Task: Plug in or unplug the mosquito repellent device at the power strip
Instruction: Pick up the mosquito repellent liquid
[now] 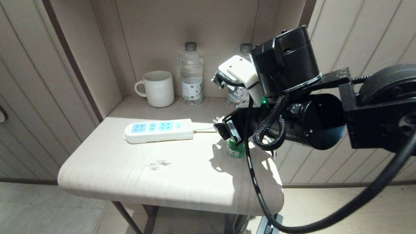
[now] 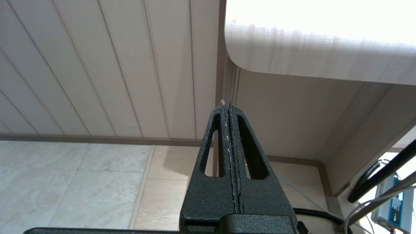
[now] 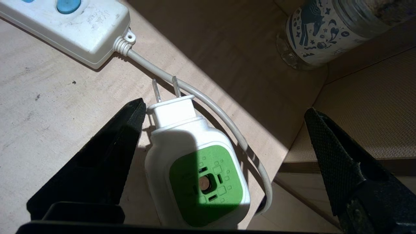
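The mosquito repellent device [image 3: 195,162] stands unplugged on the table [image 1: 136,175] near its right edge. Its white-and-green head faces up and its two prongs [image 3: 165,89] point toward the power strip's cord [image 3: 211,107]. In the head view only its green bottle [image 1: 235,149] shows under my right arm. My right gripper [image 3: 224,109] hangs open just above it, one finger [image 3: 107,156] close beside the plug head and the other well clear. The white power strip [image 1: 159,130] lies to the left with nothing in its sockets. My left gripper [image 2: 226,105] is shut and parked low beside the table.
A white ribbed mug [image 1: 158,88] and two water bottles [image 1: 191,74] [image 3: 321,29] stand at the back of the alcove. The strip's cord curls past the device and drops over the table's right edge. Panelled walls close in on both sides.
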Controlling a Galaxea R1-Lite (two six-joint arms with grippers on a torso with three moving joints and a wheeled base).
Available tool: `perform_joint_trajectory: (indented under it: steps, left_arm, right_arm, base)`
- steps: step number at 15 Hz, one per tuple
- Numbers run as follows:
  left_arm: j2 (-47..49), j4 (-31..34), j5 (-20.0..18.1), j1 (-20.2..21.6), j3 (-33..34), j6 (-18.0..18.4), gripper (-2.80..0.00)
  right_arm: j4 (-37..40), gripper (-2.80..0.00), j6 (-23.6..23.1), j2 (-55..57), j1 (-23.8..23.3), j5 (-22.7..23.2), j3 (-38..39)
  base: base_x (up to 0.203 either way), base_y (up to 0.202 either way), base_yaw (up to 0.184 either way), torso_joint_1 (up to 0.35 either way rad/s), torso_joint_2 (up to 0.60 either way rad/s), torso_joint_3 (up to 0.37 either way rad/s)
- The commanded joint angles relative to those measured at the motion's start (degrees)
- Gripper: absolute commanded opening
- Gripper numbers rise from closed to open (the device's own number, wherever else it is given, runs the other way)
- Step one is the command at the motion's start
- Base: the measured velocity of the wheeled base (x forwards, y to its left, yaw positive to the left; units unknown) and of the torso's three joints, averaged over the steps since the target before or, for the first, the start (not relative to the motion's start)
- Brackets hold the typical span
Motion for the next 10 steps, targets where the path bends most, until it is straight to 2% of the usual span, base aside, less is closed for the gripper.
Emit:
perform_joint_trajectory:
  steps: [1,10]
  left_arm:
    - [0.06,-0.01,-0.02,0.01,0.01,0.0,-2.8]
    - [0.06,-0.01,-0.02,0.01,0.01,0.0,-2.8]
  right_arm:
    - [-0.05,0.0,-0.53,0.75,-1.07,-0.11,-0.71]
    - [0.39,0.0,-0.68,2.94,-1.25,-0.28,-4.19]
  base:
    - [0.0,0.0,0.0,0.0,0.0,0.0]
    - [0.0,0.0,0.0,0.0,0.0,0.0]
